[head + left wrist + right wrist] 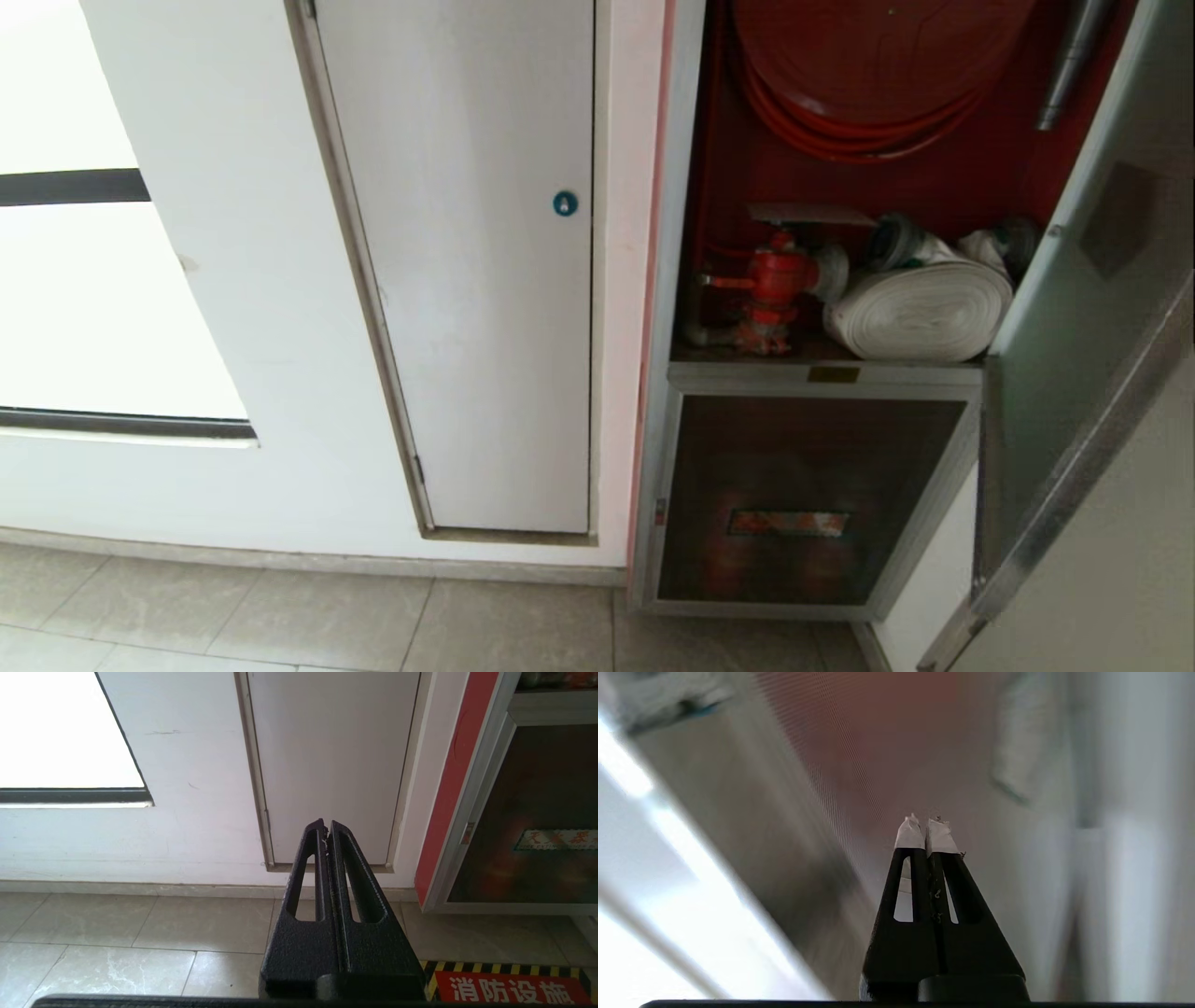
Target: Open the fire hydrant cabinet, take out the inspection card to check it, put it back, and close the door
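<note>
The fire hydrant cabinet stands open, showing its red interior, the red hose reel, the red valve and the white rolled hose. Its door is swung out toward me on the right, with a dark hexagonal patch showing through the glass. The inspection card lies flat on top of the red valve. Neither gripper shows in the head view. My right gripper is shut and empty, its white-taped tips close to a blurred pale and reddish surface. My left gripper is shut and empty, held low and pointing at the wall's foot.
A plain white door with a round blue lock is left of the cabinet. Below the open compartment is the dark lower panel with a small label. A red floor marking with a striped edge lies before the cabinet.
</note>
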You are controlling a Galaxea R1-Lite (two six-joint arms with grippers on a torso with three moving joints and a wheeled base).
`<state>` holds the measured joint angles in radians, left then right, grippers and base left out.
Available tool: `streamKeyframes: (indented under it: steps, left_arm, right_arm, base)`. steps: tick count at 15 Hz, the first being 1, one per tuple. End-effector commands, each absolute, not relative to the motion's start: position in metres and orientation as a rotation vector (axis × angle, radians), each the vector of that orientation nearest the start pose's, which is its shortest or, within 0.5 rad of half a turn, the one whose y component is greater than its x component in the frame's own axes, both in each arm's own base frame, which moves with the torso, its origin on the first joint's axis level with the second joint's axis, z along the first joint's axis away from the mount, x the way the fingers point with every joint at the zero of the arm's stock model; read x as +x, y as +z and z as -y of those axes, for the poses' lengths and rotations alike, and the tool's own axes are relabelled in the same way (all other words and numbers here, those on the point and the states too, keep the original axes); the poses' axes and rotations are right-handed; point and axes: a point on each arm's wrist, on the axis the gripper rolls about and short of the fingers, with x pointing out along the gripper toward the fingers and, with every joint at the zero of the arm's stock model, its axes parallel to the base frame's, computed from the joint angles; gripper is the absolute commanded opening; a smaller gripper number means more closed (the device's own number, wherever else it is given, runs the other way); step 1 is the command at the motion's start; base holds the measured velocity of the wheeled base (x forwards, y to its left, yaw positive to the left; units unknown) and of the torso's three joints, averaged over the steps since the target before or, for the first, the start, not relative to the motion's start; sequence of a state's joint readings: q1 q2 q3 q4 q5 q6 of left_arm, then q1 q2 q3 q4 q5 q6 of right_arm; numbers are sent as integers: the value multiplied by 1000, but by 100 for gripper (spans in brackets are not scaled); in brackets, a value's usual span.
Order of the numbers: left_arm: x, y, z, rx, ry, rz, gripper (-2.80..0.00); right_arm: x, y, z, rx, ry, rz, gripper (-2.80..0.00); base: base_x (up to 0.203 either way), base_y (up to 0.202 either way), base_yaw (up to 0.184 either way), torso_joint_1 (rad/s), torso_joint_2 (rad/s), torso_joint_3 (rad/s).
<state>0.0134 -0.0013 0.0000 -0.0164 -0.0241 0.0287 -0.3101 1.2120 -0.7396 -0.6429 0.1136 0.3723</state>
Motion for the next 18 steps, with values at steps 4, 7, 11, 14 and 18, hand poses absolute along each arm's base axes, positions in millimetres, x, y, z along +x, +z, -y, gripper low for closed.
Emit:
streamKeyframes:
  steps: [4, 7, 11, 14, 18]
  left_arm:
    - [-22, 75, 1, 29, -11, 9, -280]
    - [-22, 76, 1, 29, -11, 11, -280]
    - [-22, 76, 1, 29, -11, 11, -280]
    - [-22, 75, 1, 29, -11, 10, -280]
    - [-22, 76, 1, 29, -11, 11, -280]
  right_arm:
    - [289, 267, 32, 355, 103, 25, -280]
    - [344, 262, 10, 348, 209, 7, -280]
    - [417, 261, -3, 335, 267, 66, -280]
    - [449, 257, -6, 333, 282, 83, -280]
    - [453, 257, -9, 330, 283, 72, -280]
  base:
    - [0, 0, 0, 0, 0, 0]
    - [0, 0, 0, 0, 0, 0]
    - [0, 0, 0, 0, 0, 0]
    - [0, 0, 0, 0, 0, 0]
    - [0, 0, 0, 0, 0, 0]
